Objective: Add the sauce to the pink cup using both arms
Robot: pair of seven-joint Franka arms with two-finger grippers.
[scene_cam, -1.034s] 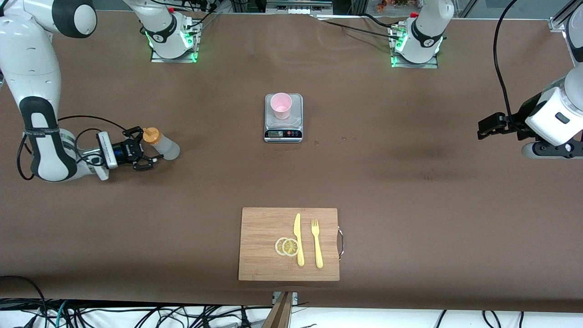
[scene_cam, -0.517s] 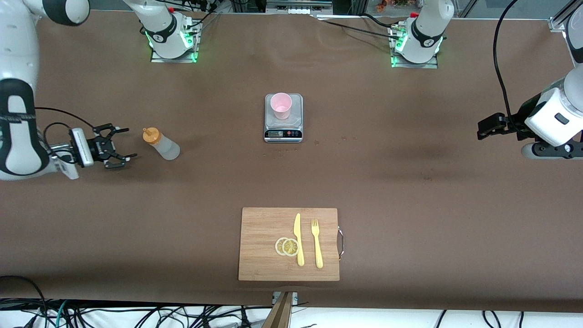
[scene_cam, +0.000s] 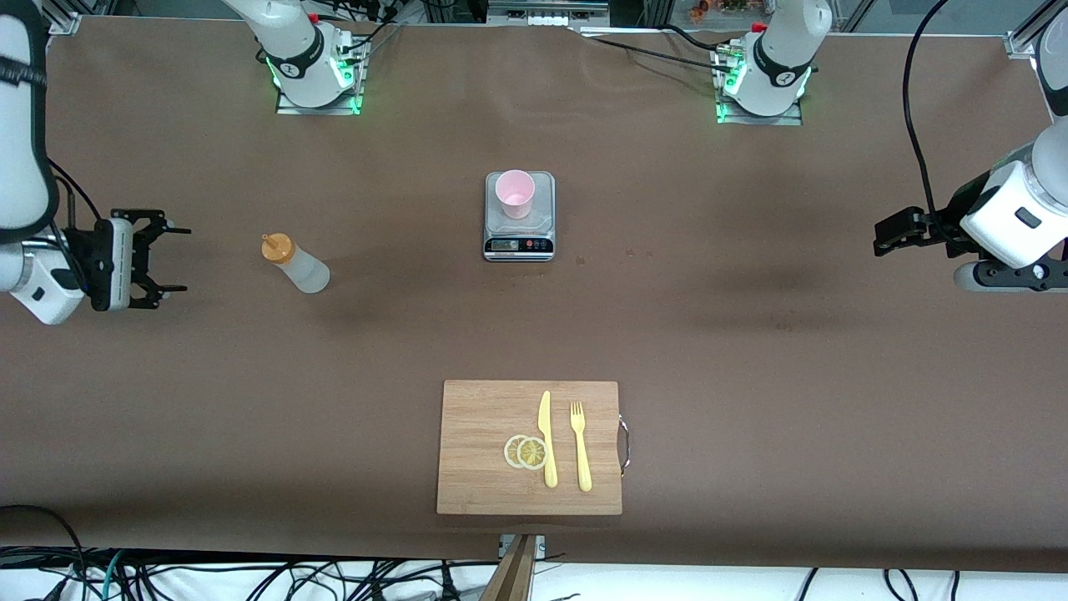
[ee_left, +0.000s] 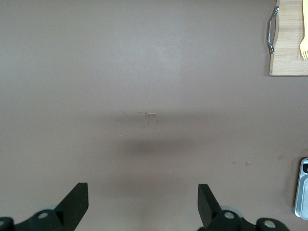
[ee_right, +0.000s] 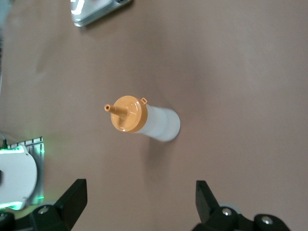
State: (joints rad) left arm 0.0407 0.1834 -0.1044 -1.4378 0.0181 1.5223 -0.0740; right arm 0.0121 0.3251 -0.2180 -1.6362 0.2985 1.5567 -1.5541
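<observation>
The right claw [scene_cam: 171,260] hangs over the table [scene_cam: 751,351] at the right arm's end with its fingers spread and nothing between them — a second ago it was right at the sauce [scene_cam: 295,265], half a second ago it had drawn off a little, and now it is well apart from the bottle. The sauce stands alone and upright on the table where it stood before, orange cap on; the right wrist view looks down on it with the fingers wide on either side of the frame. That reads as a let-go or a retreat, so the pour is, by my judgement, either finished or not begun; the bottle is in no grasp. Toward the middle, the pink cup [scene_cam: 516,194] sits on the scale [scene_cam: 519,216], farther from the front camera than the cutting board [scene_cam: 480,417]; whether any sauce lies in the cup I cannot tell. The board carries lemon slices [scene_cam: 526,452], a knife [scene_cam: 546,439] and a fork [scene_cam: 580,446]. The left claw [scene_cam: 897,234] waits over the left arm's end, open and empty
</observation>
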